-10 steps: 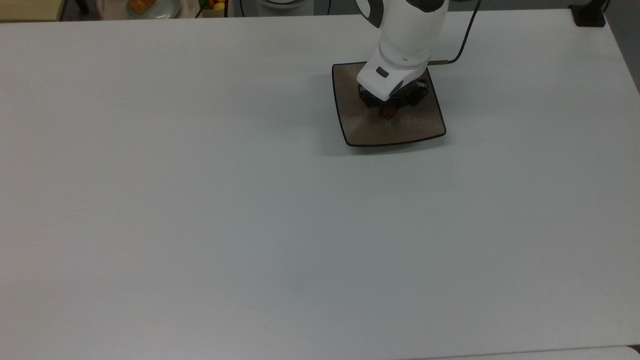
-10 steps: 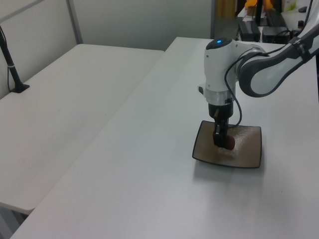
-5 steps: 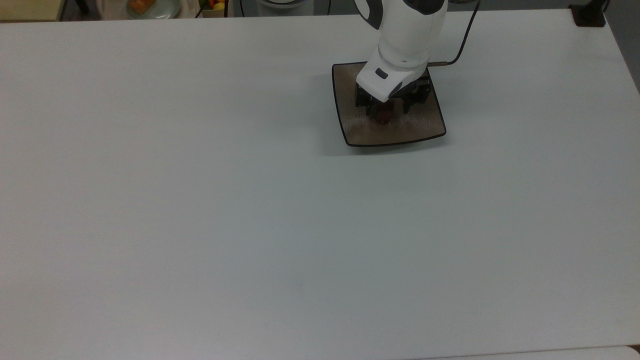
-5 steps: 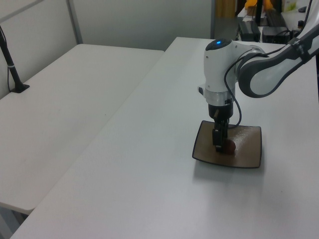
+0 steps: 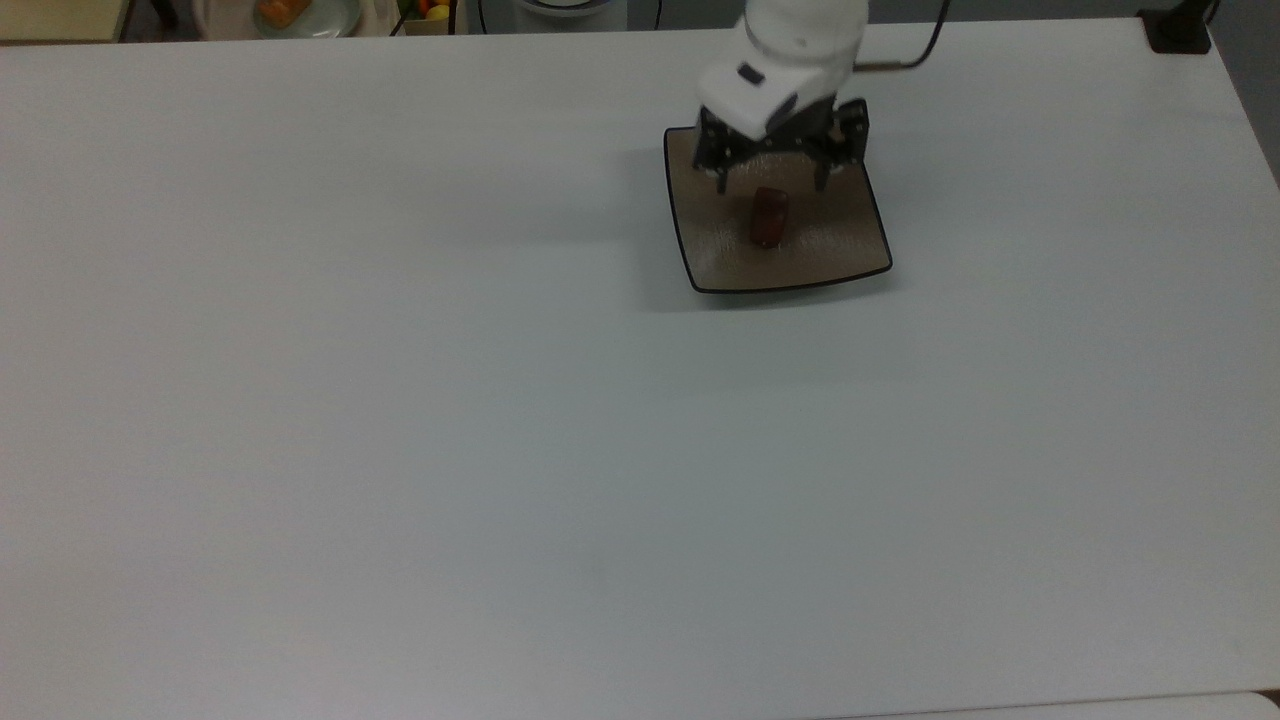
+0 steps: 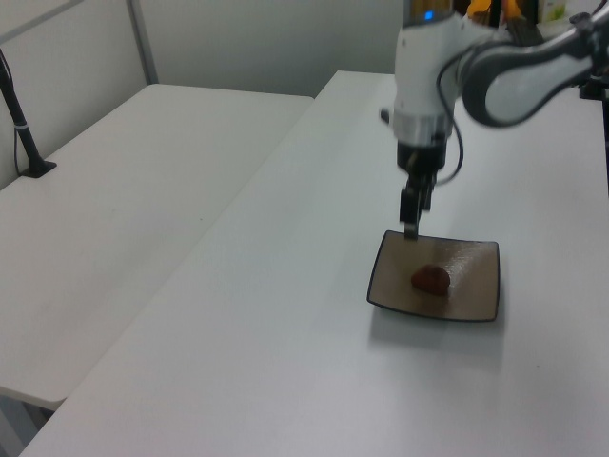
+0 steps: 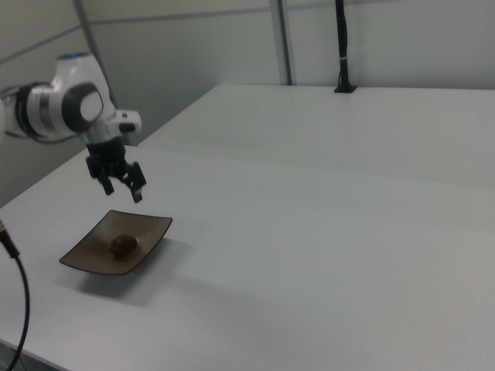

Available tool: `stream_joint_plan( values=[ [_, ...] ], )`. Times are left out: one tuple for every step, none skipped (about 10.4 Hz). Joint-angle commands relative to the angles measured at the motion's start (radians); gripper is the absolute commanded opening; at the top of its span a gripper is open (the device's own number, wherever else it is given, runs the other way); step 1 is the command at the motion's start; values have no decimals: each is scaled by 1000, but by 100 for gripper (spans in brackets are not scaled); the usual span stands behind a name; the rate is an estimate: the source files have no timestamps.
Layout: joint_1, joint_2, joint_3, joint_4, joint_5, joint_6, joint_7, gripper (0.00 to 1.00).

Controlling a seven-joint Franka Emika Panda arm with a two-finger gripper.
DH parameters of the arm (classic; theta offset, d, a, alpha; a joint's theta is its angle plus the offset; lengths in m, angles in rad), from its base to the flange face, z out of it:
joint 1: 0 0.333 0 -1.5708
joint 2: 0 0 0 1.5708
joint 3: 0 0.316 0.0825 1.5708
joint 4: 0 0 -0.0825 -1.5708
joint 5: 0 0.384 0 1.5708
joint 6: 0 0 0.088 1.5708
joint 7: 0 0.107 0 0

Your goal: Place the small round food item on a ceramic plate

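The small round food item (image 5: 769, 217), a glossy dark reddish-brown lump, lies near the middle of the square taupe ceramic plate (image 5: 840, 250) with its thin black rim. My gripper (image 5: 772, 182) hangs open above the plate's far part, its two fingers spread wide and holding nothing. In the left view the food item (image 6: 430, 278) rests on the plate (image 6: 473, 286), and the gripper (image 6: 411, 227) is raised over the plate's far left corner. In the right view the gripper (image 7: 124, 191) floats well above the food item (image 7: 122, 245) and the plate (image 7: 89, 259).
A black cable (image 5: 925, 40) trails from the arm at the table's far edge, and a black post base (image 5: 1180, 30) stands at the far right corner. A dish with orange food (image 5: 300, 12) sits beyond the table. A second white table (image 6: 114, 209) adjoins.
The gripper let go of the food item, opened wide and rose away from the plate. The food item now lies alone on the plate.
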Motion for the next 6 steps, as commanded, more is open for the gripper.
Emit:
stream_joint_plan(
  values=[
    [-60,-165,-53,85,-12,-225,-29,100],
    [-62,-192,-103,131,-6,-312,-63,100],
    [-72,-212,-146,165,3,-371,-113,100],
    [-85,-232,-177,171,4,-402,-176,100],
    [-108,-247,-195,170,4,-405,-248,100],
    [-131,-249,-206,170,4,-405,-323,100]
  ],
)
